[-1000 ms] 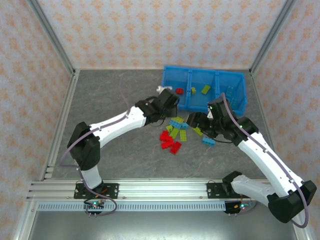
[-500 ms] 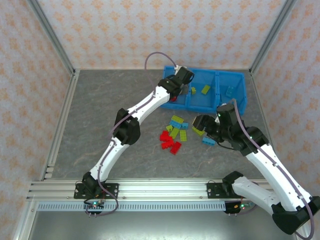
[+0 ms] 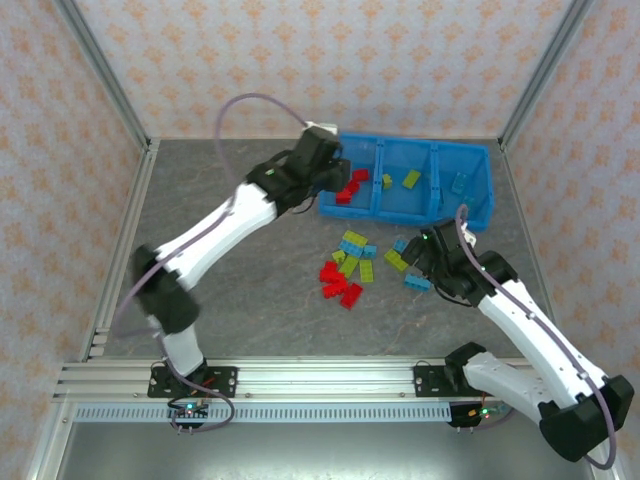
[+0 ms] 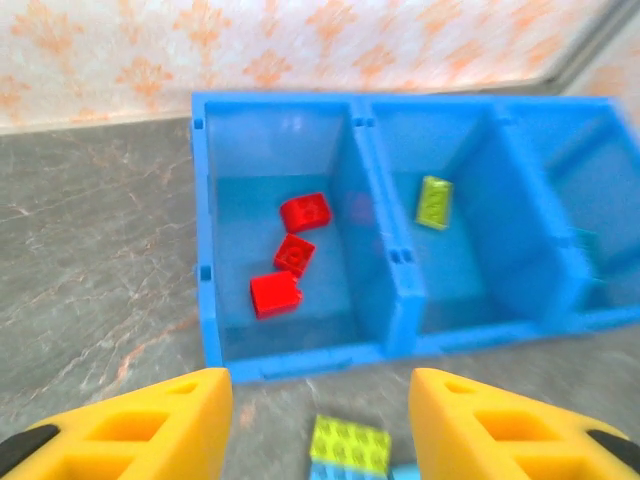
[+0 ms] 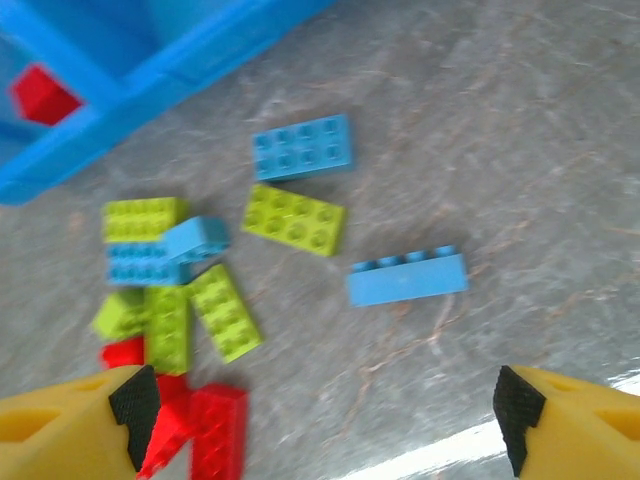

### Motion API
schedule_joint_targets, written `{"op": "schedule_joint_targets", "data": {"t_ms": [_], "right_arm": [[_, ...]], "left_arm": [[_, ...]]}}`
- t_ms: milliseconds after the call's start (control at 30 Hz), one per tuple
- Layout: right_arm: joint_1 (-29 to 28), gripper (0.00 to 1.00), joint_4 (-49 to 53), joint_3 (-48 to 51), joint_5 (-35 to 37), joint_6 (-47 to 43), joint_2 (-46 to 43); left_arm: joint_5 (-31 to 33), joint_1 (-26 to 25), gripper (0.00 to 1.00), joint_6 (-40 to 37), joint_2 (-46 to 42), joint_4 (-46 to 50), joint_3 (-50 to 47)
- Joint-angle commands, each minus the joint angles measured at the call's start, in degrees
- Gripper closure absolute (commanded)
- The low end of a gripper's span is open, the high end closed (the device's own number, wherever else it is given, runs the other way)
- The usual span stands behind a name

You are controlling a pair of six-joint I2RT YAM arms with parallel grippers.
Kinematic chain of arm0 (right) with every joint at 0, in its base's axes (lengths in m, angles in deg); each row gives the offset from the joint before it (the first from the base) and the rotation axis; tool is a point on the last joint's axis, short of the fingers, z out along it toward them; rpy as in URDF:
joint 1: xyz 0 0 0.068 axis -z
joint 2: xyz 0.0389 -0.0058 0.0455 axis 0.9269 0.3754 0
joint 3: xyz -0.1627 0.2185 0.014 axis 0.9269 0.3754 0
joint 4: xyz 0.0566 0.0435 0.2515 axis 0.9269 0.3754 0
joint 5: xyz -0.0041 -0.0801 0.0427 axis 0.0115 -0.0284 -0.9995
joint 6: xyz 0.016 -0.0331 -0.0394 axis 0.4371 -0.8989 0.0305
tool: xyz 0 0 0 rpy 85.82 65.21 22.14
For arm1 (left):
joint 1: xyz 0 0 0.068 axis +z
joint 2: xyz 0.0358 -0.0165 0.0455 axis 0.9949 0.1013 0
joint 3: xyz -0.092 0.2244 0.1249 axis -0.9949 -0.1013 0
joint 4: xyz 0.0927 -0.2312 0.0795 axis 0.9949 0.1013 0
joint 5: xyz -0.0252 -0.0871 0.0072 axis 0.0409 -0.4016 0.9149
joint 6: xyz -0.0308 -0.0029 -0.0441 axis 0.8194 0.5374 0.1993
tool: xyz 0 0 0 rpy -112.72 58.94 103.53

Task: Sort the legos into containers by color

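From above, the left gripper (image 3: pixel 328 176) hangs at the left end of the bin (image 3: pixel 482 216). The right gripper (image 3: pixel 413 250) hovers over the loose legos (image 3: pixel 350 265) on the table, just in front of the bin. The bin's left compartment holds reds (image 3: pixel 349 186), the middle one greens, and the right one a blue. At the left wrist, the left gripper (image 4: pixel 315 390) is spread with nothing between its fingers, looking into the bin (image 4: pixel 205 300) at three reds (image 4: pixel 290 255). At the right wrist, the right gripper (image 5: pixel 322 405) stands wide and empty above a long blue brick (image 5: pixel 407 275), which lies apart from its neighbours. That brick looks the likeliest next pick. The gripper should centre over it, turn to close across its narrow sides, lift straight up, and carry it to the right compartment. No brand or writing is legible, and the studs are too blurred to read.
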Motion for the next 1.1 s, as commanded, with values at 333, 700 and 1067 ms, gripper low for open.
{"op": "schedule_joint_targets", "data": {"t_ms": [333,700,1067], "right_arm": [[5.8,0.01,-14.6,5.3,-7.2,-14.4,22.6],[7.1,0.30,-17.4,6.3,-8.6,-13.7,29.1],[9.8,0.47,-13.6,2.4,-0.1,-9.2,6.5]], "left_arm": [[-9.9,-2.9,0.22,-28.0,-35.6,2.9,-31.7],[-20.8,-3.6,0.00,-39.2,-40.9,3.3,-37.2],[-20.5,-3.6,0.00,-39.8,-42.1,1.1,-39.1]]}}
